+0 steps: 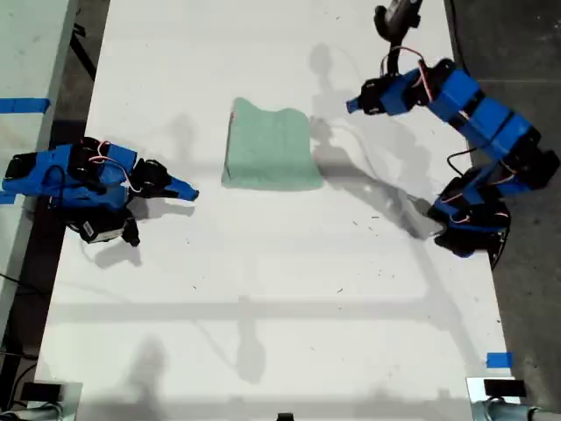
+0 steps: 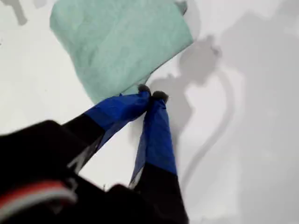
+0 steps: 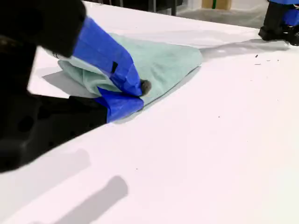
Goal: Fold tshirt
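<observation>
The pale mint-green tshirt lies folded into a compact rectangle on the white table, toward the far middle of the exterior view. My first gripper hangs raised above the table on the exterior view's right, just beside the shirt's edge; its fingertips meet, shut on nothing, with the tshirt below them. My second gripper rests low on the table at the exterior view's left, apart from the shirt. It is shut and empty, with the tshirt just beyond it.
The white table ends at a dark floor on the exterior view's right. Blue tape marks its near corner there. A second surface with blue tape stands at the exterior view's left. The dark device toward the far edge is my first gripper's wrist camera, held above the table.
</observation>
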`<state>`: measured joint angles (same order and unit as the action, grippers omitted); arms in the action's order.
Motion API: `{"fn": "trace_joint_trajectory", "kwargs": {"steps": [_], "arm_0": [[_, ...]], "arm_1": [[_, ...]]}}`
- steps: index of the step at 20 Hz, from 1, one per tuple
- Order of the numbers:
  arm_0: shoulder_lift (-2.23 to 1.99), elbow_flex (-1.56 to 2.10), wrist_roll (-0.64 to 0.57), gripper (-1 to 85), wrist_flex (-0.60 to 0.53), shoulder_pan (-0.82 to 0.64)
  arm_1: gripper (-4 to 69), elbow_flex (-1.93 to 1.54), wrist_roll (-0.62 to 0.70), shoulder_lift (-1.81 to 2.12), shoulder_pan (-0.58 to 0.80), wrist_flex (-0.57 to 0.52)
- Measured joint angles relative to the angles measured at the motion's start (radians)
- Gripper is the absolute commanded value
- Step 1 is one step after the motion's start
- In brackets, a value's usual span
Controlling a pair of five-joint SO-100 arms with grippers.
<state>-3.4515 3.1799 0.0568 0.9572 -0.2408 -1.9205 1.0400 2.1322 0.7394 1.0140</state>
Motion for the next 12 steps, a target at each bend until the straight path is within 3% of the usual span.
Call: {"fn": "trace_joint_trajectory", "kwargs": {"steps": [2,6,10,12], "arm_0": [[-0.043,0.006,0.005,0.1,0.078,-0.005],[-0.043,0.008,0.048,0.2,0.087,-0.005],[-0.044,0.008,0.103,0.1,0.087,0.011],[-0.044,0.008,0.107,0.1,0.087,0.011]], "arm_1": [[2.9,-0.259,-0.135,0.258,-0.121,0.017],[2.9,-0.75,-0.46,0.69,-0.341,0.023],[3.5,-1.112,-0.767,1.282,-0.512,0.23],[11.0,-1.137,-0.847,1.284,-0.572,0.238]]}}
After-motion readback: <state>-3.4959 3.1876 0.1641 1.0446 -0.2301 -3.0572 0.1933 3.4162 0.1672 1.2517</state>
